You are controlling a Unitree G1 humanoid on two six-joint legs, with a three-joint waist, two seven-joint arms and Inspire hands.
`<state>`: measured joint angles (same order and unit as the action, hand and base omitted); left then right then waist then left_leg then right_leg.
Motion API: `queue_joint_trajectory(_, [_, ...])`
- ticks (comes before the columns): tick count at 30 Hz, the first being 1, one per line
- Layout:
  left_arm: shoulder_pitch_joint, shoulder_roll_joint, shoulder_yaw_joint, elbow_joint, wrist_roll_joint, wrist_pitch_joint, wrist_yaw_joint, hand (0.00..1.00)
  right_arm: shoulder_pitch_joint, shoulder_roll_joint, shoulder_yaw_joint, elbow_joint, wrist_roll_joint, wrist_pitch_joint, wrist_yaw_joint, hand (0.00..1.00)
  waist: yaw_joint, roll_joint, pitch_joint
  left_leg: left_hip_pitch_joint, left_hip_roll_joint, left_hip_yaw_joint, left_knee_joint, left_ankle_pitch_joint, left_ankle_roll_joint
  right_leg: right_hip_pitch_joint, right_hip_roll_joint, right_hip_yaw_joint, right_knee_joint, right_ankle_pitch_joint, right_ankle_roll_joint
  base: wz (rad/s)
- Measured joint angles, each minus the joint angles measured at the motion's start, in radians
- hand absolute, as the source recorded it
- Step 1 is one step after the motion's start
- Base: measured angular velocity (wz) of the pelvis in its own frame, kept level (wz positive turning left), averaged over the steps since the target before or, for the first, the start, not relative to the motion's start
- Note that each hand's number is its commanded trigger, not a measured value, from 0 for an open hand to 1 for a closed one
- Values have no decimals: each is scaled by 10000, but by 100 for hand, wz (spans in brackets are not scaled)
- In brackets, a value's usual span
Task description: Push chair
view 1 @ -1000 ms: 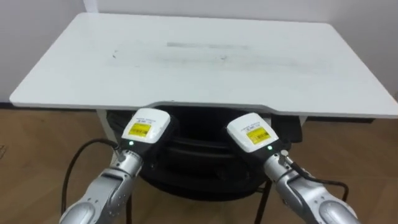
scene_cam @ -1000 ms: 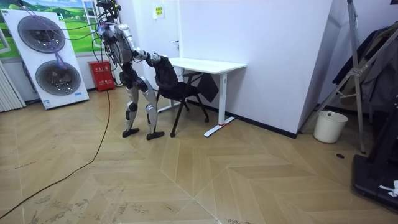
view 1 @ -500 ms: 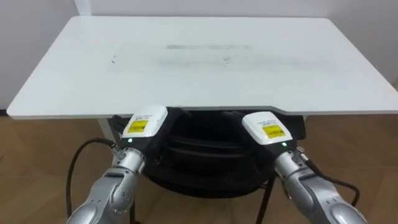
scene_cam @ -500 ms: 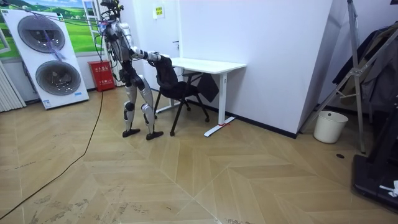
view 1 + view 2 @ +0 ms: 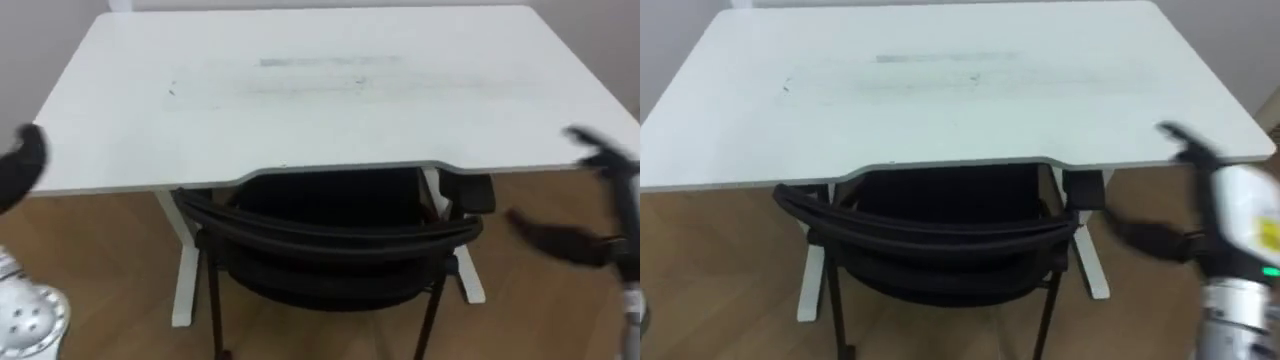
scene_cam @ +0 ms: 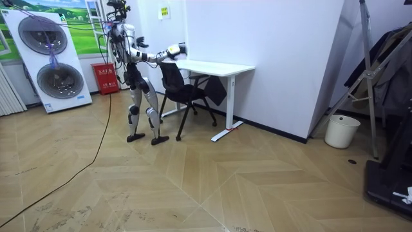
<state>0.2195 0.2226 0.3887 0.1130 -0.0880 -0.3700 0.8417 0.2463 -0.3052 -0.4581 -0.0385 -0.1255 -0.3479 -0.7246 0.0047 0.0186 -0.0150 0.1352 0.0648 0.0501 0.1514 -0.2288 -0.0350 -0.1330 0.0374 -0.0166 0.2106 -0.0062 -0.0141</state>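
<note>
While neither hand touches it, the black office chair [image 5: 335, 240] stands straight ahead of the robot with its seat tucked under the white tabletop [image 5: 320, 110] and its backrest just outside the near edge. At the far left the left hand [image 5: 20, 165] hangs in the air beside the tabletop's corner, too blurred to tell how its fingers are set. On the right, the right hand [image 5: 1225, 238] hovers off the chair's side with its dark fingers [image 5: 1145, 240] spread apart and holding nothing. If another shove is wanted, both palms should probably land flat on the backrest's top rail, one on each side of its middle, and press straight toward the wall so the chair slides between the left desk leg [image 5: 183, 270] and the right desk leg [image 5: 462, 265] without catching either. The chair faces the desk, its back to the robot. The backrest's long axis runs left to right, seemingly a little skewed with the right end nearer the robot, so slightly more pressure on that side would likely square it.
</note>
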Motion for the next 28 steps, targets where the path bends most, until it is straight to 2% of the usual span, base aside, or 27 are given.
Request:
queue_joint_trajectory(1, [661, -10, 17, 338, -935, -28, 218, 0, 133, 116, -622, 114, 1532, -118, -627, 0, -7, -12, 26, 40, 16, -63, 7, -26, -6, 32, -1, -36, 73, -87, -5, 13])
queue_joint_trajectory(2, [1010, -13, 17, 669, -1419, -30, 258, 0, 326, 244, -822, 376, 2227, -202, -827, 0, -6, -39, 45, 72, 35, -77, 4, -39, -14, 67, 2, -58, 68, -105, -8, 18])
queue_joint_trajectory(3, [1626, -9, -15, 1678, -2373, 14, 235, 0, 937, 324, -901, 1201, 3647, -238, -926, 0, -6, -108, 15, 132, 102, -118, 16, -79, -25, 222, 3, -112, -43, -113, -17, 12])
queue_joint_trajectory(4, [2031, -16, -115, 3040, -3362, 204, 147, 0, 1479, 351, -752, 2384, 5299, -138, -707, 0, 29, -219, -17, 142, 135, -140, 61, -134, -24, 273, -34, -114, -78, -116, -24, 10])
queue_joint_trajectory(5, [2212, -43, -193, 3784, -3936, 364, 79, 0, 1692, 452, -583, 3073, 6269, 15, -530, 0, 36, -269, -12, 102, 140, -148, 139, -181, -16, 270, -37, -113, -80, -121, -22, 4])
queue_joint_trajectory(6, [2474, -188, -339, 5089, -4797, 750, -48, 0, 1934, 715, -343, 4541, 7762, 320, -288, 0, 16, -364, -18, 10, 137, -165, 271, -294, 20, 261, -58, -134, -96, -138, 11, 8])
queue_joint_trajectory(7, [2774, -488, -370, 5897, -5447, 1067, -101, 0, 2150, 1124, -356, 5736, 8739, 545, -182, 0, 14, -369, -16, -80, 114, -176, 427, -416, 92, 259, -102, -170, -111, -185, 82, 11])
queue_joint_trajectory(9, [3039, -763, -312, 6962, -5819, 1218, -241, 0, 2406, 1544, -395, 7452, 9730, 668, 71, 0, -3, -293, -53, -171, 9, -266, 479, -530, 196, 255, -146, -211, -65, -232, 152, 14])
queue_joint_trajectory(10, [3108, -792, -86, 7940, -5792, 1213, -517, 0, 2461, 1656, -392, 8591, 9919, 792, 411, 0, 25, -285, -14, -174, -55, -267, 470, -517, 205, 248, -185, -165, -58, -234, 189, 4])
queue_joint_trajectory(12, [3117, -817, 425, 9244, -5767, 1236, -1127, 0, 2454, 1656, -419, 10123, 9948, 999, 1247, 0, -33, -10, -131, -110, -97, -213, 468, -545, 252, 272, -205, -108, -35, -182, 247, -8])
queue_joint_trajectory(13, [3077, -831, 816, 9813, -5750, 1278, -1583, 0, 2398, 1658, -365, 11102, 9925, 1202, 1836, 0, -91, 96, -130, -40, -85, -197, 467, -574, 296, 321, -236, -115, 18, -205, 259, 0])
queue_joint_trajectory(15, [2956, -818, 953, 10477, -5564, 1474, -2177, 0, 2165, 1663, 5, 12508, 9833, 1586, 2557, 0, -238, 125, -126, 7, -108, -213, 469, -645, 402, 309, -328, -112, 219, -315, 305, 7])
queue_joint_trajectory(17, [2801, -909, 652, 10623, -5255, 1948, -2679, 0, 1778, 1677, 424, 13325, 9765, 1987, 3075, 0, -301, 121, -128, 27, -153, -198, 487, -673, 449, 289, -373, -87, 298, -319, 310, -2])
queue_joint_trajectory(19, [2397, -1001, -47, 10754, -4347, 2568, -3295, 0, 1296, 1677, 1005, 13711, 8944, 2406, 3526, 0, -311, 82, -113, 31, -243, -189, 488, -685, 471, 304, -444, -129, 299, -271, 365, 0])
queue_joint_trajectory(20, [2256, -1003, -226, 10771, -4162, 2662, -3458, 0, 1151, 1667, 1170, 13784, 8757, 2458, 3671, 0, -317, 74, -110, 33, -255, -189, 488, -686, 474, 317, -455, -131, 294, -264, 376, 0])
queue_joint_trajectory(22, [1700, -998, -808, 10760, -3262, 3012, -4022, 0, 509, 1622, 1667, 13928, 8254, 2850, 4091, 0, -319, 45, -82, 250, -265, -192, 486, -728, 542, 554, -439, -162, 255, -258, 393, 0])
queue_joint_trajectory(26, [929, -1002, -1323, 10470, -2148, 3454, -4810, 0, -419, 1629, 2133, 13517, 7878, 3246, 4771, 0, -374, 48, -66, 273, -243, -207, 471, -799, 551, 633, -361, -164, 96, -223, 387, 0])
queue_joint_trajectory(28, [385, -1001, -1676, 10304, -1807, 3583, -5340, 0, -809, 1629, 2584, 13194, 7920, 3267, 5319, 0, -368, 44, 47, 252, -215, -226, 406, -800, 534, 618, -342, -213, 47, -223, 386, 2])
